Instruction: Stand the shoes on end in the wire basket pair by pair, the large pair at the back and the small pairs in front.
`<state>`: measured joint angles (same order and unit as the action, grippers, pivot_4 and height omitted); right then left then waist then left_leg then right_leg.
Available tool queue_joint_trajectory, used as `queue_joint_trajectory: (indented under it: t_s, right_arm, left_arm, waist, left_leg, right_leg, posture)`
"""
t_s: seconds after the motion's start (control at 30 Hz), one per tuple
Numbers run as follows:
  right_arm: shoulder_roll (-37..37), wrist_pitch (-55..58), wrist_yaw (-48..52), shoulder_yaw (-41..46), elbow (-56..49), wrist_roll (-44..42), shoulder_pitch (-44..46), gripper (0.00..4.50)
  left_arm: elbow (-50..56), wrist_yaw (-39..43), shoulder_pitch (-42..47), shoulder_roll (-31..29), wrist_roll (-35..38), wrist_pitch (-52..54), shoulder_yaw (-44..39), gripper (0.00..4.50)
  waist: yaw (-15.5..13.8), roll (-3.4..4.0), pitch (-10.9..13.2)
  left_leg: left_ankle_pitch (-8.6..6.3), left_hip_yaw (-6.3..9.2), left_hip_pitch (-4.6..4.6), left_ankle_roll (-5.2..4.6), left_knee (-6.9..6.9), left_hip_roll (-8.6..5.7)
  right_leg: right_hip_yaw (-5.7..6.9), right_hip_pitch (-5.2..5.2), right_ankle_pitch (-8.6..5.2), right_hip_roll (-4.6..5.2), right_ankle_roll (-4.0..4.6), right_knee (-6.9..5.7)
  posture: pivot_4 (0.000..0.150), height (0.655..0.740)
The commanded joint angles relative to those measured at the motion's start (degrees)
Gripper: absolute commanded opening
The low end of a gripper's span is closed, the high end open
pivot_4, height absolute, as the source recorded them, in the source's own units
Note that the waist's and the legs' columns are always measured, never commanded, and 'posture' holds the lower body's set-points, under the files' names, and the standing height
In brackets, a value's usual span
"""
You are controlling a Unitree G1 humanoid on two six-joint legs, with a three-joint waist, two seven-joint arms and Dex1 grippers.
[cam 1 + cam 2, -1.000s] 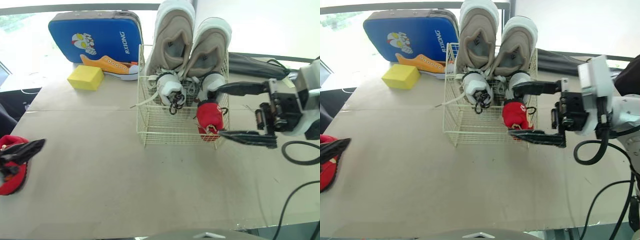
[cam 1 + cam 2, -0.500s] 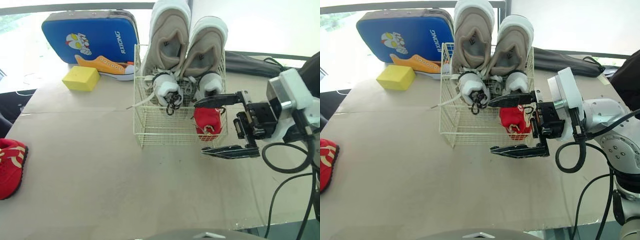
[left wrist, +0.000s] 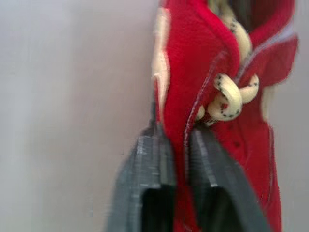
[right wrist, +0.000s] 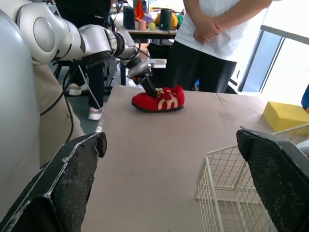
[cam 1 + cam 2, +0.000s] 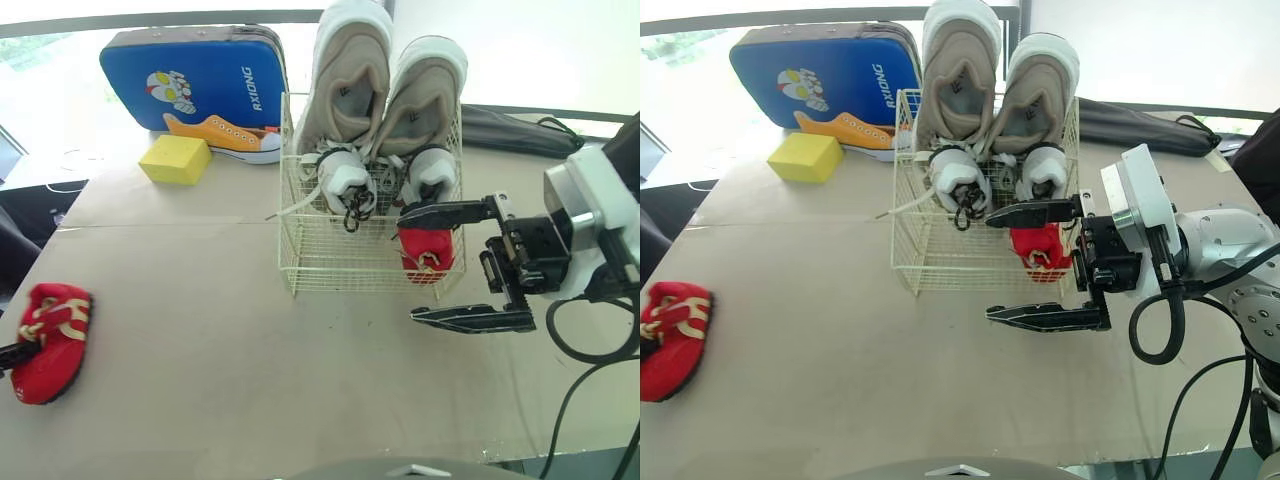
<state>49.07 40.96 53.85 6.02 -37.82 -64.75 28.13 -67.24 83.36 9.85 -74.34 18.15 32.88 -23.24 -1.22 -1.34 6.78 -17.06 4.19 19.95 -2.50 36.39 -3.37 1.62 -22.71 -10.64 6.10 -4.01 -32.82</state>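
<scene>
The wire basket (image 5: 330, 262) stands mid-table. Two large beige shoes (image 5: 350, 80) stand on end at its back. Two small white shoes (image 5: 345, 185) sit in front of them, and one small red shoe (image 5: 427, 250) is in the front right corner. The other red shoe (image 5: 50, 325) lies on the table at the far left. My left gripper (image 3: 176, 140) is shut on that red shoe's (image 3: 207, 72) side edge, next to the cream laces. My right gripper (image 5: 407, 265) hangs open at the basket's front right corner, holding nothing.
A blue case (image 5: 195, 75) with an orange sneaker (image 5: 225, 135) against it and a yellow block (image 5: 175, 158) lie at the back left. A black bag (image 5: 520, 128) is at the back right. A person (image 4: 212, 43) stands beyond the table's left end.
My left gripper has closed on the red shoe's edge. The right gripper stays open and has moved slightly toward the table's front. The view itself has shifted.
</scene>
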Motion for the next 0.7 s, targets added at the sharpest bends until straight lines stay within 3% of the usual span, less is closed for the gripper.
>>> queue_joint_trajectory:
  t_s: [0.03,0.1,0.2,0.3,0.4,0.5,0.57,0.7]
  right_arm:
    - [0.1,-1.4,-0.4,2.2,-0.9,1.3,-2.5,4.5]
    - [-0.2,-1.7,-0.7,2.6,-0.2,1.8,-3.9,4.5]
    - [-0.5,-3.3,-1.1,4.2,0.7,4.2,-5.8,4.5]
    - [0.4,-4.3,-2.2,7.6,-0.6,6.1,-10.2,4.5]
    - [1.5,-4.6,-4.3,12.3,-3.5,7.1,-15.7,4.5]
    - [2.4,-4.5,-5.7,17.5,-7.0,7.4,-22.0,4.5]
    - [2.5,-4.6,-6.4,20.6,-9.3,6.8,-25.6,4.5]
    - [2.9,-4.7,-7.6,24.5,-11.7,4.9,-29.4,4.5]
  left_arm:
    - [31.2,4.3,-11.9,3.0,13.6,18.6,-14.6,0.04]
    - [54.5,-3.2,-15.5,9.4,23.0,32.2,-25.4,0.04]
    - [78.1,-18.8,-8.2,19.6,36.4,43.9,-30.8,0.04]
    - [91.8,-37.0,3.8,31.5,48.5,42.5,-26.9,0.04]
    - [100.2,-53.6,11.5,42.8,53.1,36.3,-20.2,0.04]
    - [106.2,-58.4,12.4,49.3,46.9,28.5,-11.1,0.04]
    - [107.8,-59.4,11.3,53.0,38.3,20.0,-4.4,0.04]
    - [104.2,-52.6,5.9,53.8,17.7,-3.4,7.8,0.04]
  waist:
    - [0.2,-0.26,0.1]
    - [0.3,-0.43,0.2]
    - [0.2,-0.59,0.3]
    - [0.0,-0.4,0.3]
    - [0.0,-0.38,0.3]
    - [0.4,-0.55,0.2]
    - [0.4,-0.6,0.2]
    - [0.1,-0.45,0.1]
  left_leg:
    - [-0.01,0.04,0.03,0.01,0.01,0.05]
    - [-0.02,0.12,0.11,0.05,0.04,0.21]
    - [0.0,0.31,0.2,0.11,0.13,0.3]
    - [0.07,0.43,0.07,0.23,0.12,0.3]
    - [0.27,0.46,-0.18,0.58,0.11,0.33]
    - [0.36,0.42,-0.19,0.74,0.11,0.34]
    - [0.36,0.33,-0.21,0.73,0.06,0.33]
    - [0.37,0.27,-0.22,0.71,0.04,0.3]
  right_leg:
    - [0.03,0.0,-0.01,0.03,0.02,-0.01]
    - [0.02,0.0,-0.07,0.19,0.14,0.07]
    - [0.14,0.02,-0.03,0.17,0.05,0.14]
    - [0.24,0.16,0.01,0.11,-0.19,0.09]
    - [0.22,0.41,0.08,0.02,-0.08,0.05]
    - [0.06,0.45,0.11,-0.09,0.0,0.02]
    - [-0.04,0.47,0.1,-0.12,0.03,0.13]
    - [-0.09,0.59,-0.03,-0.2,0.28,0.21]
  posture:
    - [0.15,0.74]
    - [0.15,0.74]
    - [0.15,0.74]
    - [0.15,0.74]
    - [0.15,0.74]
    - [0.15,0.74]
    - [0.15,0.74]
    - [0.15,0.74]
